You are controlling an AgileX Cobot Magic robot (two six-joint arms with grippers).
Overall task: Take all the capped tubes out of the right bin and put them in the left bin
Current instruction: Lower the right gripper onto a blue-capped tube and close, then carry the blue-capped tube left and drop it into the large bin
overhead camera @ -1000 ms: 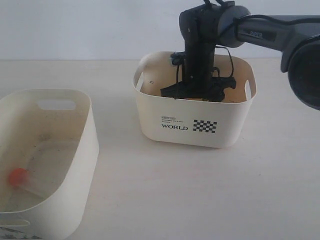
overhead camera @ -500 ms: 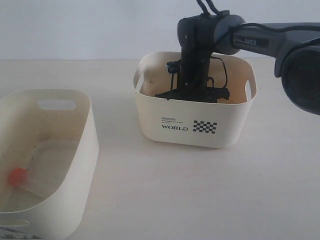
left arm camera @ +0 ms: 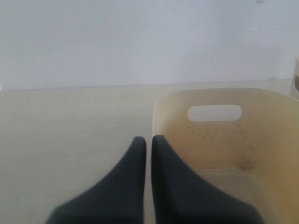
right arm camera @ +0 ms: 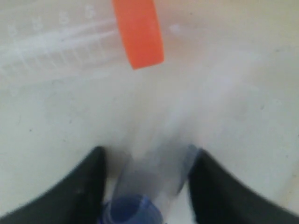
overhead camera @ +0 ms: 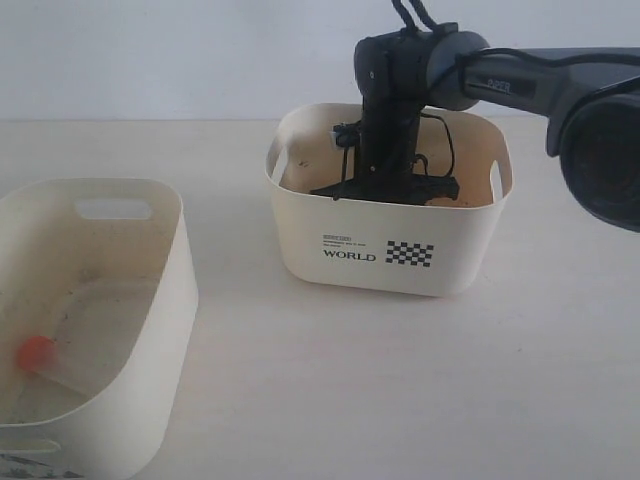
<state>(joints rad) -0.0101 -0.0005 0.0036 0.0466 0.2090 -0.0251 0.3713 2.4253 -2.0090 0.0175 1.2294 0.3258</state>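
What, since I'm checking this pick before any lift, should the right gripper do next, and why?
Probably close the right gripper firmly on the blue-capped tube before lifting. Its jaws stand either side of that tube on the floor of the right bin, but whether they already pinch it is unclear. An orange-capped tube lies just beyond, clear of the jaws.

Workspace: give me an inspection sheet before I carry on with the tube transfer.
Surface: pale table, both bins standing on it.
Job's things: left bin holds one orange-capped tube; right bin holds a blue-capped tube and a second orange-capped tube.
Clutter: nothing seen.
Grippers: left gripper shut, empty, near the left bin; right gripper down in the right bin, jaws either side of the blue-capped tube, grip not confirmed.
Cables: black cables on the right arm, one loop dipping toward the right bin.
Surroundings: plain pale wall.
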